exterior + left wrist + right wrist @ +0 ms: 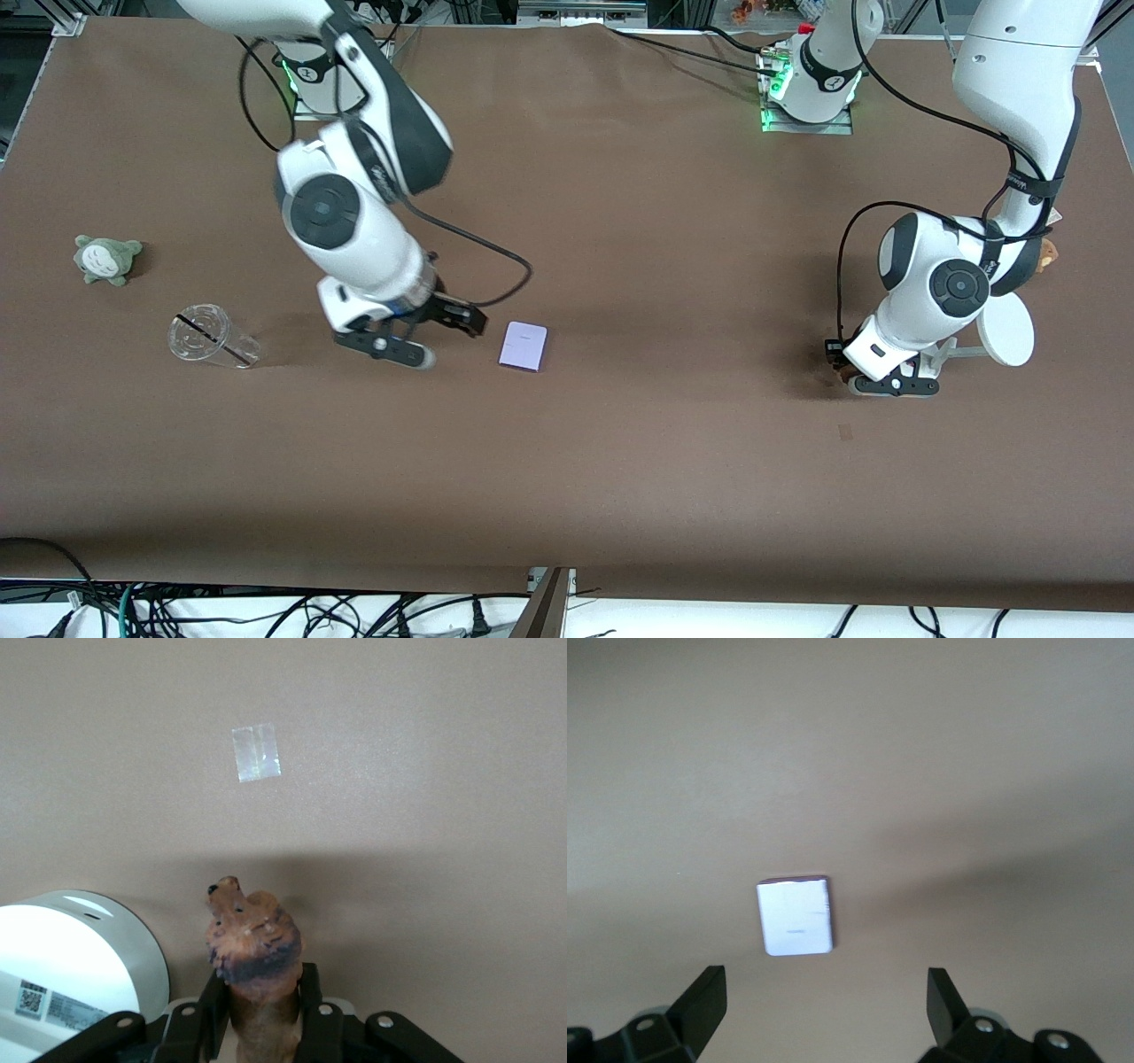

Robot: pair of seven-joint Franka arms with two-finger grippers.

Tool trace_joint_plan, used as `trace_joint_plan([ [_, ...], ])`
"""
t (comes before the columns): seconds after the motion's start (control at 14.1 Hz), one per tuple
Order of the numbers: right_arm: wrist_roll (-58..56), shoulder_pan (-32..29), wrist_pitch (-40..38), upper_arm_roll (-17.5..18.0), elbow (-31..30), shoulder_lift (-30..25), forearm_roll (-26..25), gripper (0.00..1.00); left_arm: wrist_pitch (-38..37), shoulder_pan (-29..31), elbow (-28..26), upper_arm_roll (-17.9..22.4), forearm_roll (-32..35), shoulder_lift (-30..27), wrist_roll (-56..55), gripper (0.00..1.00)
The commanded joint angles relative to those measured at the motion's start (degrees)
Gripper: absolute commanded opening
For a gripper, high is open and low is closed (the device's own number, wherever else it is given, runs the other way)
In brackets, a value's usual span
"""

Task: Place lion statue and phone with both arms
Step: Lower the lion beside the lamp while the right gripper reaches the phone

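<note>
Left claw [257,1028] grips lion statue [252,943]

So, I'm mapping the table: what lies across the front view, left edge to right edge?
Grey-green plush toy → clear plastic cup → open right gripper → lavender phone → left gripper gripping the lion statue.

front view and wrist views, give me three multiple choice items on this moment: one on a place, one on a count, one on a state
1. The phone lies
A. flat on the table
B. in the clear cup
C. on the white stand

2. Plush toys in full view on the table:
A. three
B. one
C. none

3. The left claw is
A. open, empty
B. shut on the phone
C. shut on the lion statue

Key: A, it rests beside the open right claw; B, only the grey-green plush; C, the left wrist view shows the lion pinched.
</note>
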Motion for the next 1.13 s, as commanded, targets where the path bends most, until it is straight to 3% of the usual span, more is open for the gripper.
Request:
trace_joint_plan([
  [0.0,2.1,1.2,3.1,-0.5,5.6,6.2,0.1,1.0,2.5,0.6,-0.8,-0.6,1.4,0.6,-0.2,0.0],
  [0.21,2.2,1.3,7.0,-0.6,5.6,9.6,0.0,1.0,4.0,0.6,-1.2,-0.6,1.4,1.3,-0.3,0.02],
  [0.28,2.3,1.4,8.3,-0.6,5.5,11.0,0.0,1.0,4.1,0.7,-1.2,-0.6,1.4,1.7,-0.5,0.15],
  [0.35,2.4,2.0,9.8,-0.6,5.5,12.2,0.0,1.0,4.0,0.7,-0.9,-0.6,1.4,1.7,-0.8,0.5],
  [0.42,2.3,2.2,11.4,-0.6,5.5,13.4,0.0,1.0,3.5,0.7,-0.5,-0.7,1.4,1.5,-1.1,0.92],
  [0.5,2.3,2.8,12.7,-0.6,5.5,14.4,-0.1,1.0,3.5,0.7,-0.1,-0.7,1.3,1.2,-1.2,1.0],
  [0.64,2.2,3.2,14.1,-0.6,5.5,16.0,-0.1,1.0,-0.7,0.0,3.0,-1.1,1.1,0.7,-1.5,1.0],
  [1.06,1.2,4.6,16.1,-0.6,5.7,19.9,-3.4,1.0,-25.0,-0.5,19.8,-3.8,0.3,-0.1,-1.6,1.0],
])
